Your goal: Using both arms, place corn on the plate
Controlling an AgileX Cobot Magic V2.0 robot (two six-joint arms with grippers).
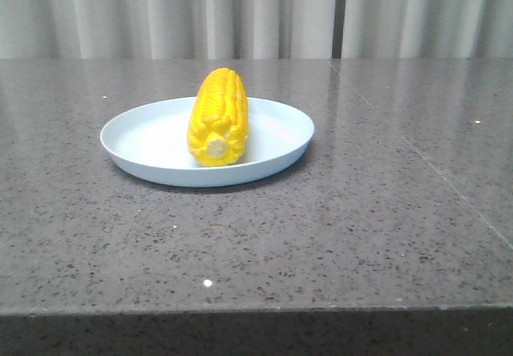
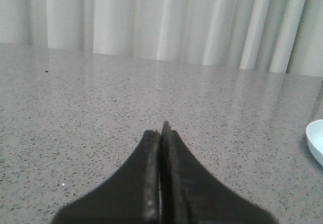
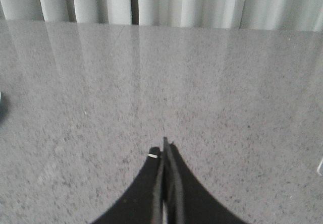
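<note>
The corn (image 1: 217, 116) lies inside the plate (image 1: 276, 152), its length running from near to far, the pale stub end facing the front camera and the tapered tip pointing toward the far side. It rests a little right of the plate's middle, fully within the low rim, with nothing holding it. Judged from this, the placing itself looks done — the cob is on the plate and neither arm is near it.

The left gripper (image 2: 162, 133) has its two black fingers pressed together with nothing between them; its wrist camera looks over bare counter, and only a sliver of the plate's pale blue rim (image 2: 316, 141) shows at the edge of that picture. The right gripper (image 3: 165, 148) is likewise closed on nothing, its fingers meeting in a thin seam above empty stone. Neither gripper appears in the front view, so both seem to be pulled back toward the near side, well apart from the plate. What is left, if anything, is probably just for the arms to settle at rest.

The table (image 1: 361, 236) is a dark grey speckled stone surface, polished enough to carry soft reflections — a faint seam runs diagonally across its right part. Behind the far edge hangs a pale pleated curtain (image 1: 264, 11) that fills the background.
</note>
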